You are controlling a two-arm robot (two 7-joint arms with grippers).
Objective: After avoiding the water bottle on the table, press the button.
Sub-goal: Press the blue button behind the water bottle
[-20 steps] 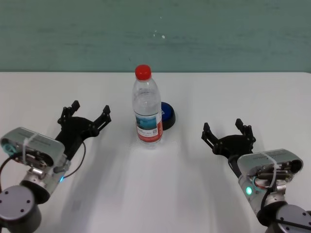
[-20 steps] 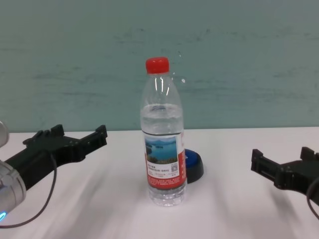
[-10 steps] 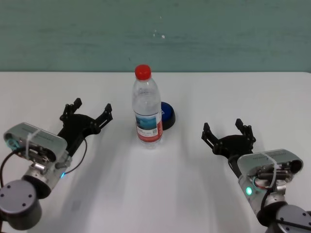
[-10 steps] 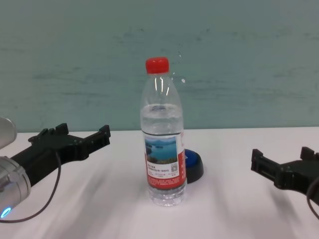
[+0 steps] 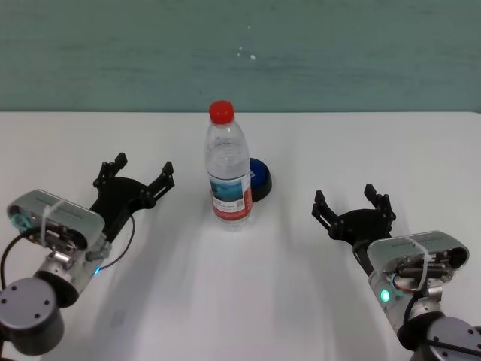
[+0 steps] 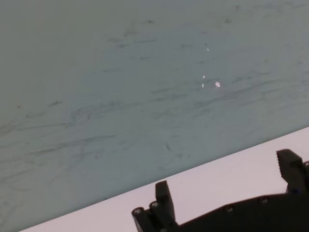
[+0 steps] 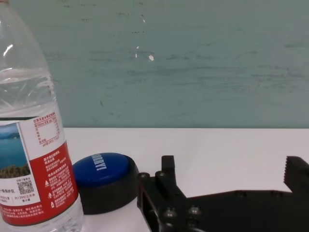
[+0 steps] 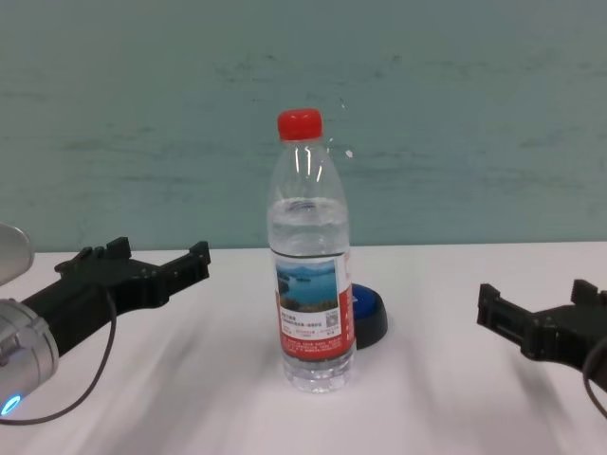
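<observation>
A tall clear plastic water bottle with a red cap (image 5: 227,165) (top-heavy, easily tipped) stands on the white desk (image 5: 248,301). Behind it sits a low blue dome button (image 5: 259,177), stiff, to be pressed from above. Left gripper (image 5: 133,176) and right gripper (image 5: 352,203) flank the bottle, jaws wide open, empty.

Water bottle (image 5: 228,169) is standing upright mid-table (image 5: 240,301), clear plastic, red screw cap on, partly filled with water, label showing a lake photo above a red band with a QR code. Button (image 5: 259,179) is sitting flat on the table just behind the bottle toward the robot's right, low blue dome on a black rim base, white lettering on top; from the head and chest views the bottle is partly hiding it, and whether the two are touching is unclear. Table is plain white, smooth.
</observation>
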